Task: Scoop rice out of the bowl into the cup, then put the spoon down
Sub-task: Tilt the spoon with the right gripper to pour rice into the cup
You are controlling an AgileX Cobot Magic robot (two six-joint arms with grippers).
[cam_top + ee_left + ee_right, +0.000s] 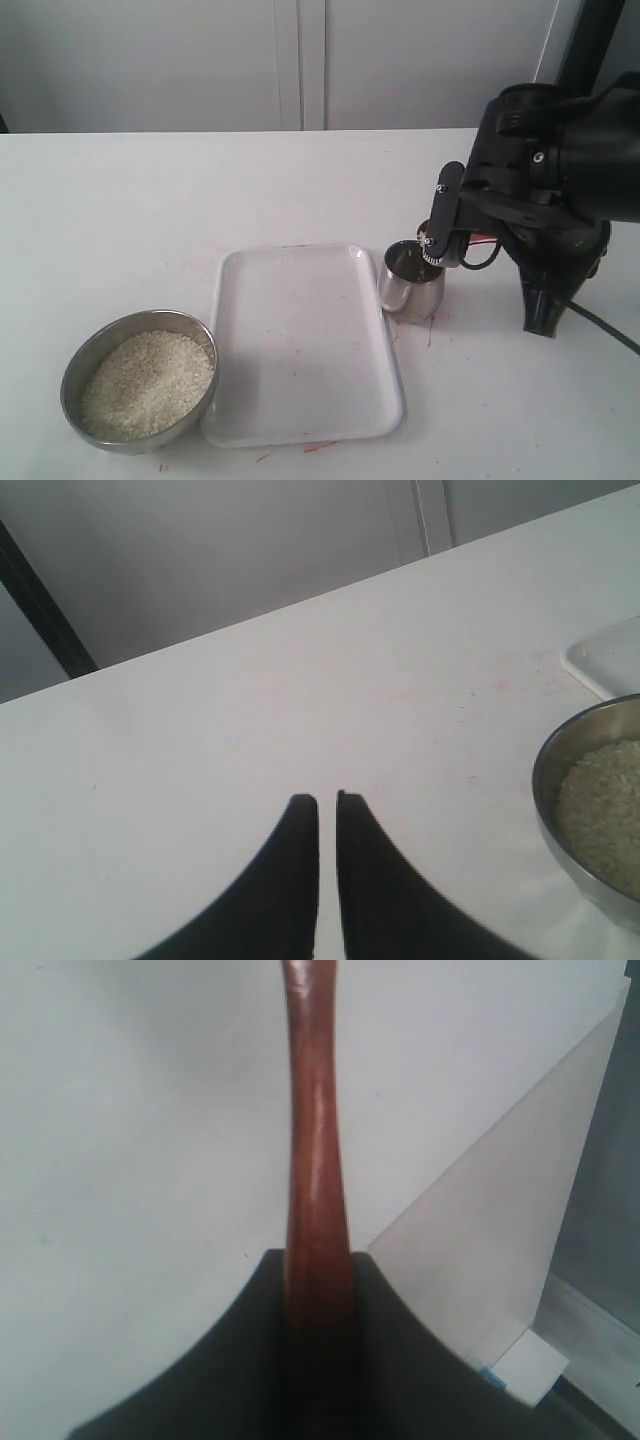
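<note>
The wide grey bowl [95,350] stands at the front left, filled with off-white rice [148,383]. The small shiny cup [408,293] stands just right of the tray. My right gripper [440,238] hangs at the cup's rim. In the right wrist view, my right gripper [315,1257] is shut on the reddish-brown spoon handle [312,1130]; the spoon's oval end is out of view. My left gripper [327,798] is slightly open with nothing in it, hovering over the table beside the bowl [560,760] and its rice [608,810]. It does not show in the exterior view.
A white rectangular tray [300,340] lies between bowl and cup, and its corner [610,660] shows in the left wrist view. The bulky black right arm [560,170] fills the right side. A dark cable [605,328] trails off to the right.
</note>
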